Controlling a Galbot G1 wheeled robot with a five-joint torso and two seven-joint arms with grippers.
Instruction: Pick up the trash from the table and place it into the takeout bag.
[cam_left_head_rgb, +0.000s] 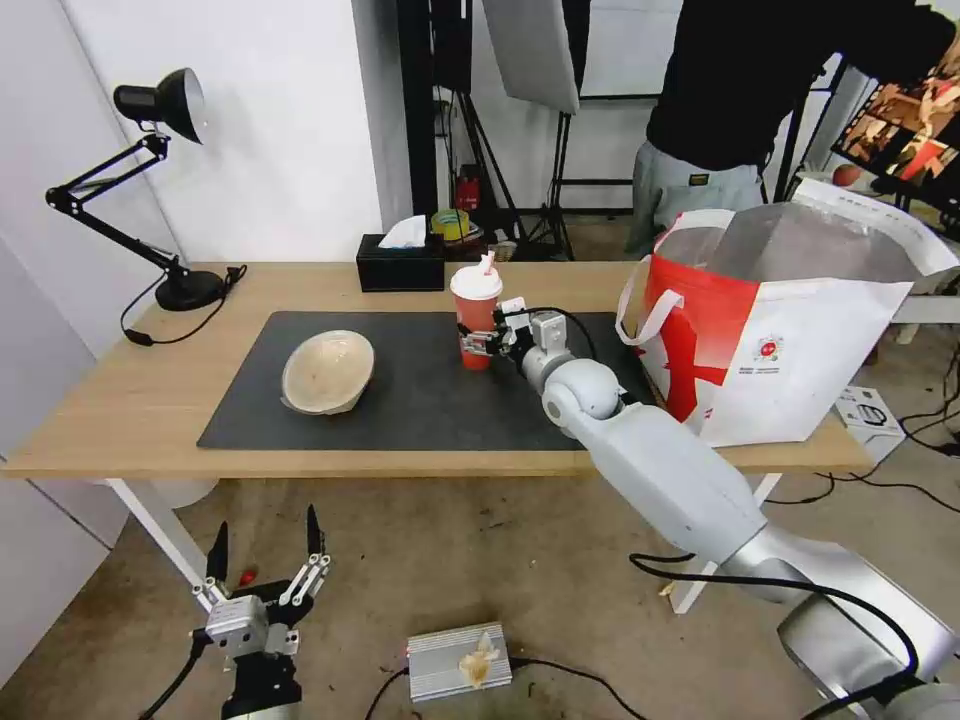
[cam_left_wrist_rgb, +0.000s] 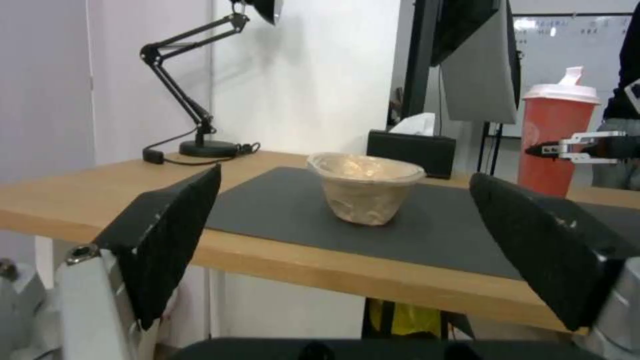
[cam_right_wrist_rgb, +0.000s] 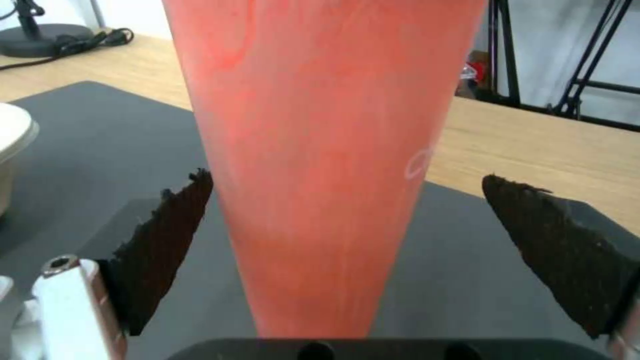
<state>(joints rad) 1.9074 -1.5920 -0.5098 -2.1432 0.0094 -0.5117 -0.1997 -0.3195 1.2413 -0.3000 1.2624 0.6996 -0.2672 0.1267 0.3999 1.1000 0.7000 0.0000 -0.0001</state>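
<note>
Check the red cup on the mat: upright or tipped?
Upright. The red cup stands base-down on the mat, white lid on top; the open right end effector straddles its lower body, one finger beside its wall.

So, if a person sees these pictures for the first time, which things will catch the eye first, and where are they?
The tall red cup stands at the middle of the dark grey mat, and the right gripper reaches around its lower part with fingers open on both sides. At the table's right end stands the big white and red takeout bag, its mouth open. The beige bowl lies on the mat's left part.
</note>
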